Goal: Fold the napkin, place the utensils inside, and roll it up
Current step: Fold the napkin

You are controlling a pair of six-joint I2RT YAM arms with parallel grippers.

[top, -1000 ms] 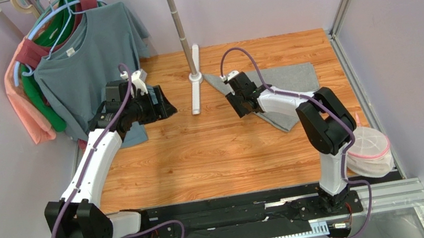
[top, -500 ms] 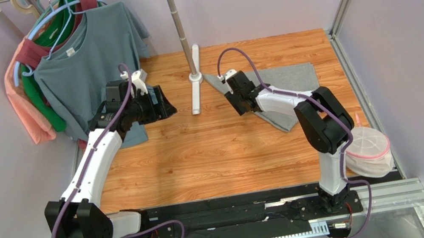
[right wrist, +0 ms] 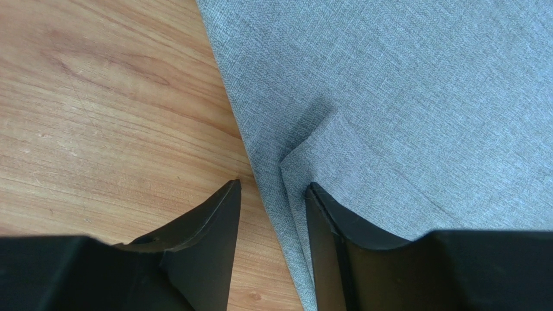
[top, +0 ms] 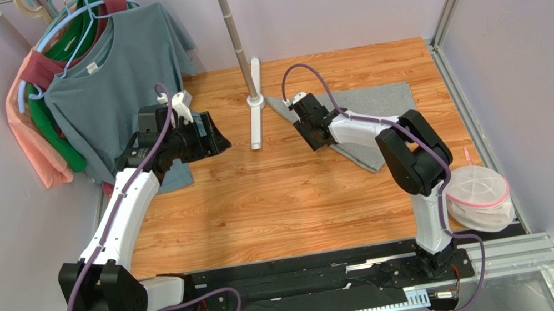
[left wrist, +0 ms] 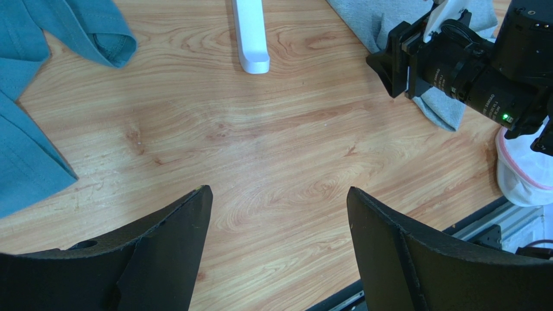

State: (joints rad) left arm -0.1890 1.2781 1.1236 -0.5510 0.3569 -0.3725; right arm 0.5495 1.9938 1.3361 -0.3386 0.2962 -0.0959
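The grey napkin [top: 381, 100] lies flat at the back right of the wooden table, partly folded. My right gripper [top: 310, 131] is down at its left edge. In the right wrist view the right gripper [right wrist: 274, 185] is open with a narrow gap, and its jaws straddle the napkin [right wrist: 422, 97] edge. One finger rests on the cloth, the other on bare wood, and a small ruck rises ahead of the tips. My left gripper [top: 216, 137] hovers wide open over the table's left side, and in its own view the left gripper [left wrist: 278, 191] holds nothing. The utensils are out of view.
Several T-shirts [top: 106, 74] hang on a rack at the back left, one hem reaching the table [left wrist: 39, 26]. A white stand foot [top: 256, 104] with a metal pole rises at the back centre. A pink-rimmed mesh bag [top: 479, 193] sits at the right front.
My right gripper has slid a little left and back along the napkin's edge, and its jaws have narrowed. The left arm has not moved.
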